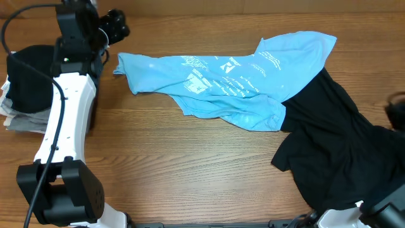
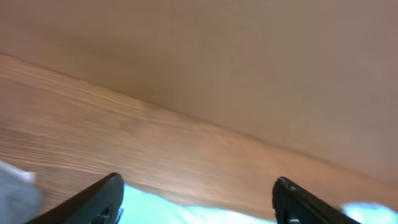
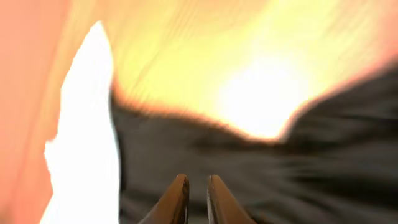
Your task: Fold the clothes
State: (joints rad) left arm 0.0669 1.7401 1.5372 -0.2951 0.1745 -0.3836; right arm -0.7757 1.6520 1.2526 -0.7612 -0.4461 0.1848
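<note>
A sky-blue T-shirt (image 1: 231, 79) with white print lies crumpled across the back of the wooden table (image 1: 164, 164). Its right end overlaps a black garment (image 1: 342, 149) spread at the right. My left gripper (image 1: 118, 30) hovers just behind the shirt's left end. In the left wrist view the left gripper (image 2: 199, 180) is open wide, holding nothing, with blue fabric (image 2: 186, 214) low between its fingers. In the blurred right wrist view my right gripper (image 3: 198, 178) hangs over the black garment (image 3: 280, 168), fingers a narrow gap apart with nothing between them.
A stack of folded clothes (image 1: 25, 85), black on top of grey and white, sits at the left edge beside the left arm (image 1: 63, 120). Part of the right arm (image 1: 395, 114) shows at the right edge. A bright white shape (image 3: 87, 137) fills the left of the right wrist view.
</note>
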